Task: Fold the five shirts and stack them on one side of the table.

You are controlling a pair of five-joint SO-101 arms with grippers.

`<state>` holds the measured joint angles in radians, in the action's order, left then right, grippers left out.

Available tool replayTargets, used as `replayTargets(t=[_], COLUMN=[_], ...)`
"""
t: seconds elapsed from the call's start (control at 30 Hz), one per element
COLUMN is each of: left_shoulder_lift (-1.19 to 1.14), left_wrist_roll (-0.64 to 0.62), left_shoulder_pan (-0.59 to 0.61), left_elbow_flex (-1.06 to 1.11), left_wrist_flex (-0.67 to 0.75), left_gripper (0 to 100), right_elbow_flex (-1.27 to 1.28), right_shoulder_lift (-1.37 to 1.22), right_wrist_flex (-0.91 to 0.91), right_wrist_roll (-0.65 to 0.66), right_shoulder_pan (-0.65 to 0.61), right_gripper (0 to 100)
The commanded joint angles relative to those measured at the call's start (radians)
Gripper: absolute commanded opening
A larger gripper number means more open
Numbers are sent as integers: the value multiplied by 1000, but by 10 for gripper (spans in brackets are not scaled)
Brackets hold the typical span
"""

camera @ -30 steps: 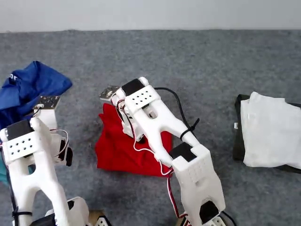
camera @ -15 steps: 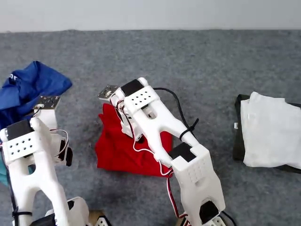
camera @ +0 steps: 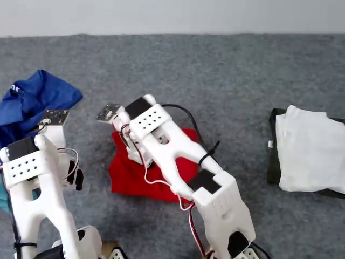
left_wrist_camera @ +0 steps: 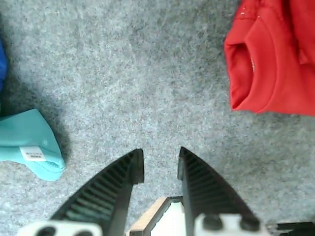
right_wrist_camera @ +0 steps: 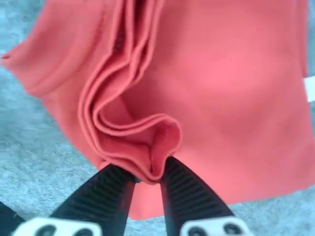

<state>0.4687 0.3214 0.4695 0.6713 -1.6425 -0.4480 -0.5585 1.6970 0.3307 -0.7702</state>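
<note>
1. The right gripper (right_wrist_camera: 147,173) is pinching a raised fold of the red shirt (right_wrist_camera: 221,98). Its black ribbed fingers (right_wrist_camera: 106,194) are closing in narrowly on the bunched cloth.
2. The left gripper (left_wrist_camera: 158,158) is hanging over a bare patch of the grey table (camera: 226,70). We are seeing its jaws standing a narrow way apart with nothing between them.
3. The red shirt is lying rumpled near the middle of the table, partly under the right arm (camera: 178,162). In the left wrist view we are seeing its rolled edge apart from the left gripper.
4. A teal shirt (left_wrist_camera: 29,142) with a small white label is lying near the left gripper, not touching it.
5. In the high view, a blue shirt (camera: 32,100) is sitting crumpled at the table's left side, just beyond the left arm (camera: 38,178).
6. At the right side, a folded white shirt (camera: 312,148) is resting on a dark shirt (camera: 274,159), well apart from the red one.
</note>
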Motion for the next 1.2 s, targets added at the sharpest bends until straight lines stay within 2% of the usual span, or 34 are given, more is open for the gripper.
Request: replayTargets(t=[0.0,0.2,0.4,0.53,0.77,1.0,1.17], left_shoulder_lift=[31,31,32,32,25,31,31], left_wrist_roll=[12,12,12,12,14,38,35], left_shoulder_pan=[2,6,8,15,269,292,292], left_elbow_flex=[-5,-24,-61,-88,-240,-246,-249], left_wrist_flex=[11,8,3,3,-26,-34,-34], left_gripper=[130,130,130,130,130,130,130], right_elbow_flex=[-35,-34,-34,-32,-35,-35,-35], right_shoulder_lift=[73,71,70,70,73,76,79], right_wrist_flex=[13,13,13,13,-1,-16,-15], right_wrist_roll=[11,9,3,0,0,0,2], right_shoulder_pan=[-73,-208,-259,-274,-306,-384,-392], right_gripper=[36,37,42,123,264,281,281])
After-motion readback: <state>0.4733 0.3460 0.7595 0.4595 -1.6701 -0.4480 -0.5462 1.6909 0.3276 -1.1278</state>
